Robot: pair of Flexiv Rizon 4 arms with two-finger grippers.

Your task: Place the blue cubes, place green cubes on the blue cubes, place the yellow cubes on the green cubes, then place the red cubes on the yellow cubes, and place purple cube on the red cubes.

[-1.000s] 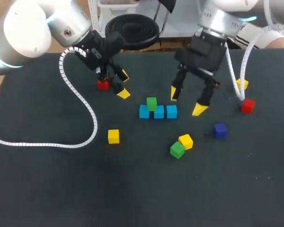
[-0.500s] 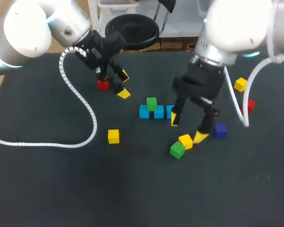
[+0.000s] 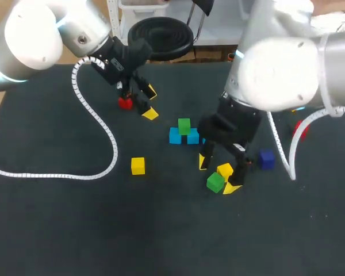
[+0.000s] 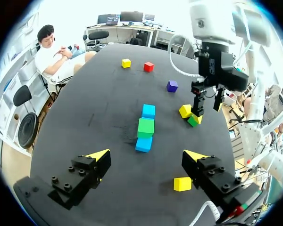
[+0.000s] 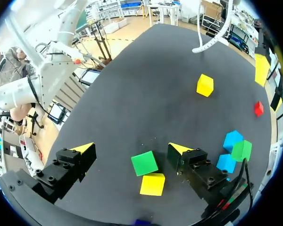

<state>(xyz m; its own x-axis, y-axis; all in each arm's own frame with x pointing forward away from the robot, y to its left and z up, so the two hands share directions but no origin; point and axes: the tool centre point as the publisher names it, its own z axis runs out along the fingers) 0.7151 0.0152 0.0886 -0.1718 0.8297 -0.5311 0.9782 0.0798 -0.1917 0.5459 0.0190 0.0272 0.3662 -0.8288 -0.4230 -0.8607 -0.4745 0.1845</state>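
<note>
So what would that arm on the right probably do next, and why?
Likely lower the right gripper and close on the loose green cube. Its open fingers stand on either side of that cube, and the row of blue cubes carries only one stacked green cube so far. The yellow cube sits close by, so aim carefully.

You have a black, matte-topped table (image 3: 57,230). Near its middle, a row of light blue cubes (image 3: 175,136) stands side by side, with small gaps between them. Toward the near edge from that row, a small green cube (image 3: 215,182) and a small yellow cube (image 3: 225,171) lie close together. A dark purple cube (image 3: 267,159) lies just to their right. A second yellow cube (image 3: 138,165) sits alone, left of the middle. A small red cube (image 3: 125,103) lies toward the far edge on the left. A second red cube (image 4: 148,66) and a third yellow cube (image 4: 126,62) lie near the far right corner. A white ribbed cable (image 3: 103,129) trails across the left half.
</note>
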